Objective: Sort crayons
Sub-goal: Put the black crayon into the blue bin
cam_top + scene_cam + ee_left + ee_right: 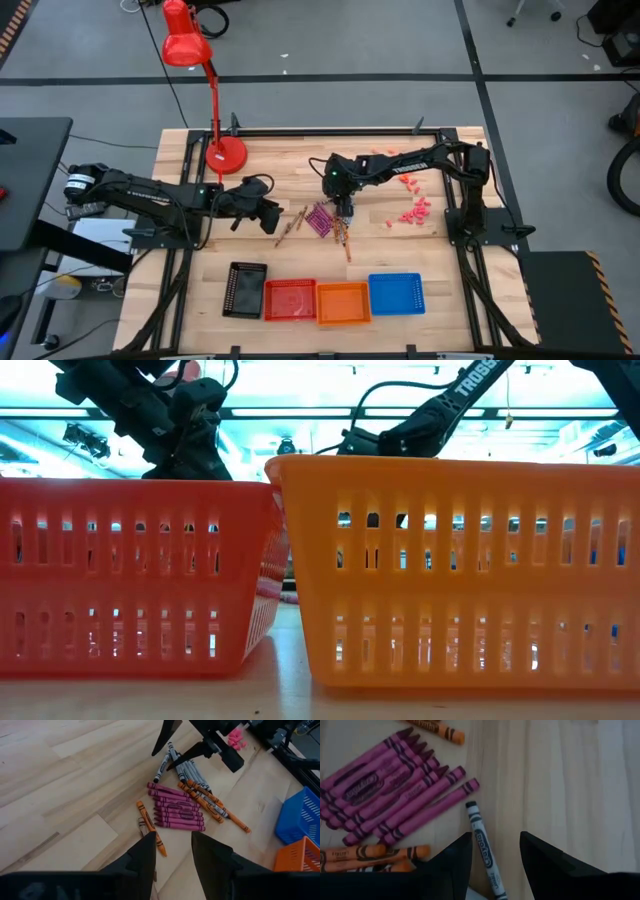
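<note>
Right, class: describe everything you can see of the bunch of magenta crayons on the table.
The magenta crayons are thin paper-wrapped sticks with dark printed labels and pointed tips. About eight lie flat, side by side and touching, on the wooden table near its middle. Orange crayons lie on one side and a single orange crayon on the other. Neither end effector touches them.

Magenta crayons, orange crayons, grey-white crayon; black-printed wrappers.
</note>
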